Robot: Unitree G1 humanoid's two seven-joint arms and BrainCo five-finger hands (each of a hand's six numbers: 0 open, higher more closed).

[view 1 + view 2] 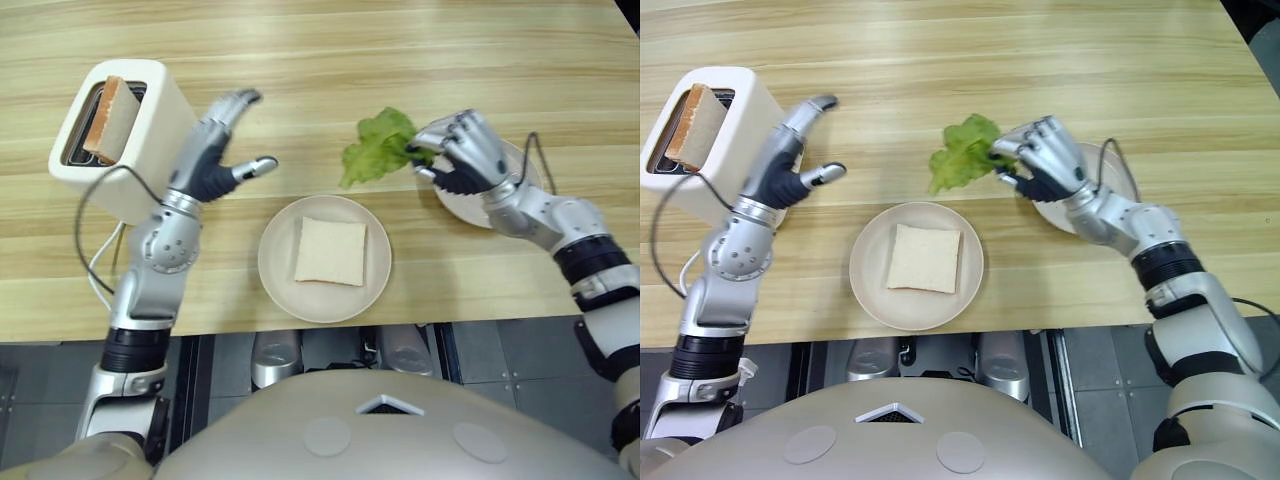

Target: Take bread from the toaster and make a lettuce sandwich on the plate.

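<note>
Right robot hand [465, 150] clamped on lettuce [375, 152], long axis toward bread plate [275, 258]; left robot hand [213, 152] spread

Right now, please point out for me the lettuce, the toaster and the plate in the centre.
lettuce [372, 150], left eye view, middle of the leaf.
toaster [155, 120], left eye view, white side wall.
centre plate [868, 270], right eye view, bare left part of the rim.
</note>
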